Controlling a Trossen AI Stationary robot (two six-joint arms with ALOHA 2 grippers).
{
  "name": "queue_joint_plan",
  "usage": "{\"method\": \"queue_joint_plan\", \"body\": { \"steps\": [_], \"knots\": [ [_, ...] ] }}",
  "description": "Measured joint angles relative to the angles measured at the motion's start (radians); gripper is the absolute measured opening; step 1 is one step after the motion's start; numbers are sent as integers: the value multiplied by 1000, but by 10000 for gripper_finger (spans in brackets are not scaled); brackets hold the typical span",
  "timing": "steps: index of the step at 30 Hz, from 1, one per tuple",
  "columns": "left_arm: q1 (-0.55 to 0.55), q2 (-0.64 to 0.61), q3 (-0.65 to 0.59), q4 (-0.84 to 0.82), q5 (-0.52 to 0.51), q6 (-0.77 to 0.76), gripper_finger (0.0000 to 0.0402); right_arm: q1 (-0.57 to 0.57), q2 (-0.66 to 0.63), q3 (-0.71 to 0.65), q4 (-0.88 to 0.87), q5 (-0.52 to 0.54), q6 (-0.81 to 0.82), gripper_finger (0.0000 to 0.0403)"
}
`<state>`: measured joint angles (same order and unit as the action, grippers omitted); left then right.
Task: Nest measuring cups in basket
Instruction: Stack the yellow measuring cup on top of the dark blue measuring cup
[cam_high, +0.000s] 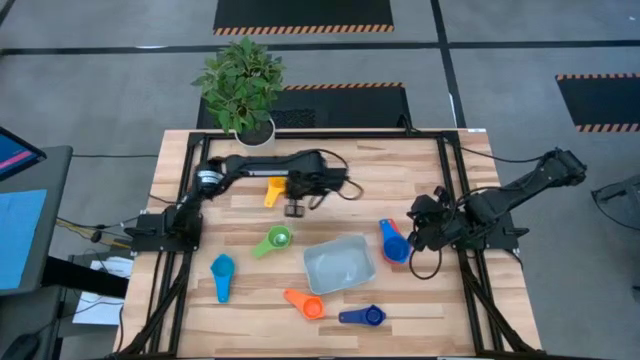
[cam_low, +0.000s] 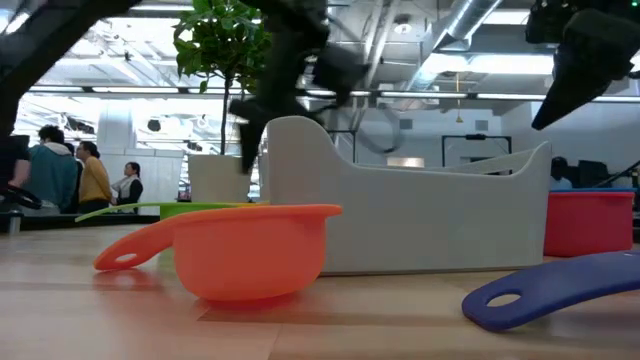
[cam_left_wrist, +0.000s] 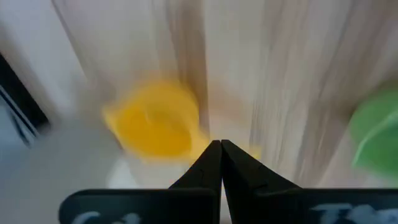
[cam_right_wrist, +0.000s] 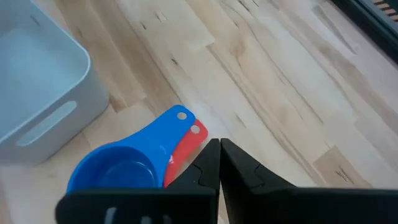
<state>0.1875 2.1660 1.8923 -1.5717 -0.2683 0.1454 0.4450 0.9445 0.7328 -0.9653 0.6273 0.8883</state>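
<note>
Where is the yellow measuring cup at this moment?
In the high view, the yellow measuring cup lies on the table's far left part, near the potted plant. The left pincer, shut, is just beside it, and the green cup lies nearer the front.

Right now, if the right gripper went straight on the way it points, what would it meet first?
Probably the blue cup's handle, nested over the red cup just ahead of the shut right gripper; depth is unclear.

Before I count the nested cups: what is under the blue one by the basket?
The red cup lies under the blue cup, beside the basket. Only its handle and one edge show; its bowl is covered, so anything inside it cannot be seen.
</note>
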Motion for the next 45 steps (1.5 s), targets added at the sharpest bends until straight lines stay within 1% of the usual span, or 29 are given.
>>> {"method": "queue_joint_plan", "body": {
  "steps": [3, 6, 8, 10, 12, 14, 16, 18, 21, 24, 29, 32, 36, 39, 42, 45],
  "knots": [
    [12, -156, -224, 7, -1, -69, 0, 0, 7, -1, -3, 0, 0, 29],
    [10, -342, -451, 103, -1, -123, 0, 0, 12, -1, -1, -1, 1, 23],
    [12, -468, -604, 248, -1, -130, 0, -1, 18, -1, 1, 2, 1, 21],
    [16, -591, -737, 450, -1, -127, 0, -4, 19, -1, 1, 1, 1, 20],
    [16, -684, -863, 662, 1, -114, 0, -14, 18, -1, 8, 5, 1, 20],
    [15, -754, -961, 853, -4, -89, 0, -28, 19, -1, 11, 6, 1, 24],
    [20, -804, -1021, 1001, -10, -82, 0, -42, 18, -1, 10, 7, 1, 29],
    [24, -821, -1045, 1065, -17, -82, 3, -56, 19, -1, 10, 3, 1, 32],
    [41, -820, -1042, 1076, -17, -56, 24, -68, 19, -1, 14, 0, 4, 34],
    [64, -789, -1036, 1079, -23, -70, 70, -68, 19, -1, 28, 0, 4, 34],
    [81, -725, -1037, 1104, -25, -154, 161, -58, 18, -1, 31, -1, 3, 27],
    [82, -691, -1036, 1134, -5, -159, 195, -49, 18, -1, 31, -2, 3, 23],
    [81, -622, -1036, 1158, -8, -160, 207, -36, 19, -1, 32, -3, 3, 22],
    [82, -573, -1036, 1215, -46, -149, 208, -29, 19, -1, 32, -3, 3, 26],
    [82, -553, -1022, 1238, -79, -139, 208, -26, 19, -1, 32, -3, 3, 31],
    [84, -543, -998, 1228, -86, -113, 207, -26, 19, -1, 32, -9, 3, 32]
  ]
}}
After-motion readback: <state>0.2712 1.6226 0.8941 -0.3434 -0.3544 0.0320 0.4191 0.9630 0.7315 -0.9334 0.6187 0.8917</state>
